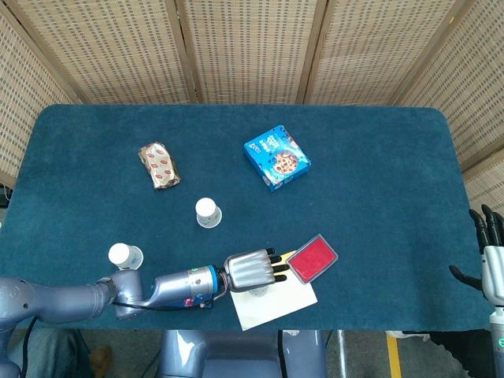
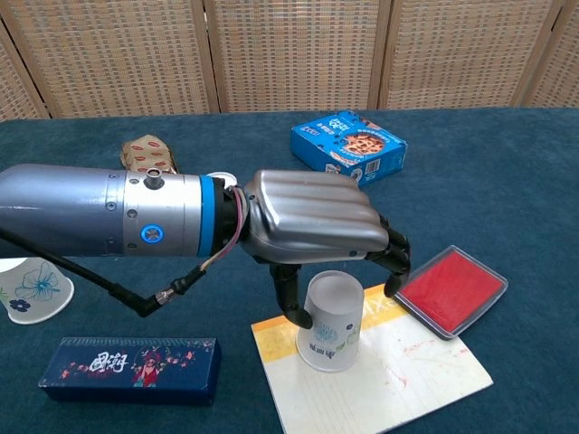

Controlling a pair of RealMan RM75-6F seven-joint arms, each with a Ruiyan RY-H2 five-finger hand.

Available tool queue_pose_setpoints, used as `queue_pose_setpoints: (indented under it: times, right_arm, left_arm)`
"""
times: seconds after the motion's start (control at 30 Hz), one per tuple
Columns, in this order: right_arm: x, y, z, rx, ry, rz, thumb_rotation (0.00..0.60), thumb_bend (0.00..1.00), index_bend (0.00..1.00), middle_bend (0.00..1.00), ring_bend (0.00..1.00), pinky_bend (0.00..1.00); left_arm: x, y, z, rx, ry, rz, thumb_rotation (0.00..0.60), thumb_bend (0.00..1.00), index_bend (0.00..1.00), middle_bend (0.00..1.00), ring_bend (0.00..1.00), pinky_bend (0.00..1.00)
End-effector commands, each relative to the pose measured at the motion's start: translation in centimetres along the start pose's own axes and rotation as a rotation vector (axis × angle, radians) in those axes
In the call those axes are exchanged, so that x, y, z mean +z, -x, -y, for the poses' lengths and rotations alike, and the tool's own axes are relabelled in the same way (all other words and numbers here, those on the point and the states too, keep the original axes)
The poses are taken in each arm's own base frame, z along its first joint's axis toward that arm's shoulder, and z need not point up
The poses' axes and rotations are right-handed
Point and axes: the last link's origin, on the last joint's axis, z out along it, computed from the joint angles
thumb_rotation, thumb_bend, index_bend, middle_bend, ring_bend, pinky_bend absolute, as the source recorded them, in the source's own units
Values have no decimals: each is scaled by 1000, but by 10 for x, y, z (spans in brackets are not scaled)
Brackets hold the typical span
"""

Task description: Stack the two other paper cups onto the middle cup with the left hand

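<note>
Your left hand (image 2: pixel 312 226) is hovering directly over the near paper cup (image 2: pixel 331 323), fingers curling down around its upturned base; whether they are touching it is unclear. That cup is standing upside down on a yellow-edged sheet (image 2: pixel 398 375). The middle cup (image 1: pixel 207 213) and the left cup (image 1: pixel 123 256) are sitting well apart on the blue table (image 1: pixel 378 173). Your right hand (image 1: pixel 492 264) is waiting open at the table's right edge.

Left hand (image 2: pixel 312 221) curled, palm down
</note>
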Motion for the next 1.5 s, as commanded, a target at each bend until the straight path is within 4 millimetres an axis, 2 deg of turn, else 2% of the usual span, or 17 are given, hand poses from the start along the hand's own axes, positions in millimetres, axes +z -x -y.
queue_pose_setpoints:
  times: [0.03,0.1,0.2,0.3,0.43,0.53,0.6,0.73,1.0,1.5]
  right_arm:
    - [1,-1,-1,2,2,-2,600,0,0,0,0,0]
    - [0,-1,-1,3,3,-4,600,0,0,0,0,0]
    - [0,-2,-1,3,2,-6,600,0,0,0,0,0]
    - [-1,-2,-1,3,1,-5,600,0,0,0,0,0]
    - [-1,-2,0,2,-2,-4,600,0,0,0,0,0]
    - [-2,-1,1,-1,-6,0,600,0,0,0,0,0]
    - [-2,0,2,-4,-8,3,600,0,0,0,0,0]
    - [-2,1,4,-5,-11,2,600,0,0,0,0,0]
    - [-2,0,4,-4,-8,-1,600,0,0,0,0,0]
    - [-3,-3,3,3,-10,-3,600,0,0,0,0,0]
  left_arm:
    - [2,1,0,3,-6,-3,600,0,479,389,414,458]
    - [1,1,0,5,-14,-8,600,0,536,433,454,490]
    - [1,-4,3,8,-29,-33,600,0,553,446,466,499]
    - [-3,-20,18,1,-84,-84,600,0,556,445,466,499]
    - [-13,-45,51,12,-195,-141,600,0,556,446,466,499]
    - [-27,-59,87,29,-326,-138,600,0,554,446,466,497]
    - [-39,-57,112,14,-418,-89,600,0,554,445,466,497]
    - [-54,-49,135,-37,-519,-17,600,0,551,445,466,497]
    - [-64,-51,146,-62,-588,1,600,0,551,446,466,495]
    - [-75,-43,143,-105,-632,93,600,0,551,446,466,483]
